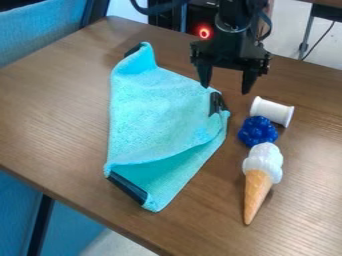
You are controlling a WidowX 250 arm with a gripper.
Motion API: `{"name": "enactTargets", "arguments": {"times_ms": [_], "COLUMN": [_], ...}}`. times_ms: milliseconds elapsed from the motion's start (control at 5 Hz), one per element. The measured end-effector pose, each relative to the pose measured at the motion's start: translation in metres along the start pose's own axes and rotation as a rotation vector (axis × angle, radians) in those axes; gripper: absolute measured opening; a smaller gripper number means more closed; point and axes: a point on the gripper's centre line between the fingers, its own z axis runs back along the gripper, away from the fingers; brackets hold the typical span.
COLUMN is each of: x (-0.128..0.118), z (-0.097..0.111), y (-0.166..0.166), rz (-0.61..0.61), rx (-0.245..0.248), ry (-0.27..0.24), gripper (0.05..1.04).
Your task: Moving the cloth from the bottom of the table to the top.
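Brown and wood-grained, the table (pixel 53 115) is stretching out beside blue fabric surfaces (pixel 40 30). Across its middle the turquoise cloth (pixel 157 115) is lying lengthwise, one end reaching near the top edge and the other resting down toward the bottom. Judging by that spread, the job is looking partly done: the upper end is already sitting high, while the lower end is needing to come up before the whole cloth counts as being at the top. Soft and slightly fuzzy, the cloth is rising to a crumpled peak at its upper corner, bulging along the right side and folding over near the lower end, where a paler ridge is crossing it. Above its right side the black gripper (pixel 226 89) is hanging with its two fingers spread apart, grasping nothing. To the right, the toy ice cream cone (pixel 262 165) is lying just below a dark blue toy (pixel 258 131), and a white spool (pixel 272 111) is resting just above that. Small dark pieces (pixel 127 187) are showing at the cloth's edges.
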Motion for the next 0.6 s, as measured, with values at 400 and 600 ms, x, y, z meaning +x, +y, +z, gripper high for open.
{"name": "enactTargets", "arguments": {"times_ms": [400,600], "x": [-0.0134,-0.0114], "z": [-0.0177,-0.0162], "y": [0.0083,0.0087], "rz": [0.042,0.049], "rx": [0.054,0.053], "ry": [0.086,0.095], "gripper": [0.999,0.942]}}
